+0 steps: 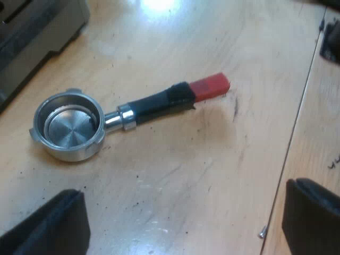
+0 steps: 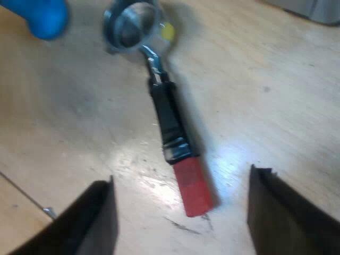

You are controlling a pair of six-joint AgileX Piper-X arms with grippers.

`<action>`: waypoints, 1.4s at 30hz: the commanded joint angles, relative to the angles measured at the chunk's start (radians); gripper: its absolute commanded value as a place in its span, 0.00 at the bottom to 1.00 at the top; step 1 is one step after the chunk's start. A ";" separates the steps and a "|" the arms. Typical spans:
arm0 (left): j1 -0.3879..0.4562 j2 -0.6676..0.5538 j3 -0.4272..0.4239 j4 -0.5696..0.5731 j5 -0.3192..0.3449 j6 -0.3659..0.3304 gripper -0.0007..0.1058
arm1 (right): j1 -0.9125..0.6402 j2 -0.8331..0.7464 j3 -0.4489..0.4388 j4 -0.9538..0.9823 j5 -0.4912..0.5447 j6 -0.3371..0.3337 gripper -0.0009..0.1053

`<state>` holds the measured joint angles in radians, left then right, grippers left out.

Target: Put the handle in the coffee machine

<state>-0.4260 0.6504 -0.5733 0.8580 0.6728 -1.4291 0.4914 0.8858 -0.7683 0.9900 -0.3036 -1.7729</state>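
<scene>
Holder (image 1: pixel 133 111) lies on table (image 1: pixel 212 175), clear of left hand (image 1: pixel 183 197) and right hand (image 2: pixel 181 179) (both spread wide).

Pale wooden tabletop (image 1: pixel 202 175), worn, flecked with dark specks and fine scratches. Thin dark seam (image 1: pixel 297 117) between two boards, a small metal piece (image 1: pixel 263 232) lying right at it. Bright white glare (image 1: pixel 159 4) of reflected light on the wood.

Open tabletop (image 1: pixel 212 170) around handle (image 1: pixel 159 101); machine (image 1: pixel 32 32), left hand near basket (image 1: pixel 68 126).
</scene>
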 commanded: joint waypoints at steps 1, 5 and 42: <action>-0.004 0.032 -0.006 -0.023 -0.033 0.029 0.72 | 0.013 0.065 -0.009 0.000 0.059 0.020 0.38; -0.081 0.070 -0.006 -0.042 -0.086 0.062 0.72 | 0.013 0.148 -0.009 0.008 0.076 0.025 0.26; -0.258 0.189 -0.006 -0.154 -0.251 0.057 0.72 | 0.228 0.623 -0.036 -0.039 0.269 0.094 0.01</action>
<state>-0.6780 0.8411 -0.5733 0.7006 0.4173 -1.3602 0.6945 1.5072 -0.7880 0.9597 -0.0323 -1.6824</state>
